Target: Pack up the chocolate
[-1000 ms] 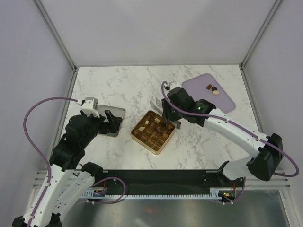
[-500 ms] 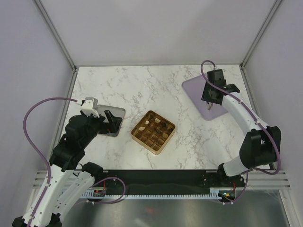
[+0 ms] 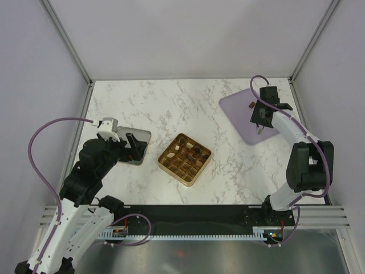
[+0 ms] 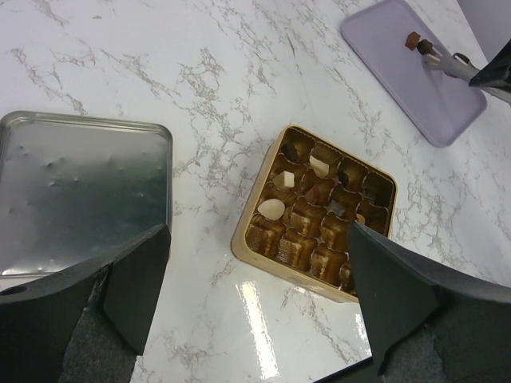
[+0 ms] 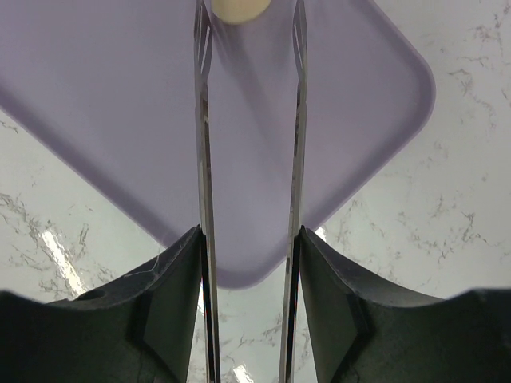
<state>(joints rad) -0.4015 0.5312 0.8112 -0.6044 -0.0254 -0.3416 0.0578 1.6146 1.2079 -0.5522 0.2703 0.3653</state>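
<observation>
Several pieces of chocolate (image 4: pixel 272 209), cream, tan and dark, sit in cells of the gold grid tray (image 3: pixel 171 166) at the table's middle. A small brown piece (image 3: pixel 251 104) lies on the purple mat (image 3: pixel 235 108) at the back right. My right gripper (image 5: pixel 249 12) hangs over that mat, open. Its long thin blades stand either side of a cream piece (image 5: pixel 238 9) at their tips, with a gap on the right. My left gripper (image 4: pixel 255 319) is open and empty. It hovers near the tray's left corner, by a silvery tin lid (image 4: pixel 80 187).
The tin lid (image 3: pixel 142 137) lies left of the tray, partly under my left gripper (image 3: pixel 134 148). The mat's right corner (image 5: pixel 239 271) reaches toward the right wall. Cage posts and walls ring the marble table (image 3: pixel 154 103).
My right arm has swung from over the gold tray to the purple mat, and its blades have spread wider. The left arm has not moved.
</observation>
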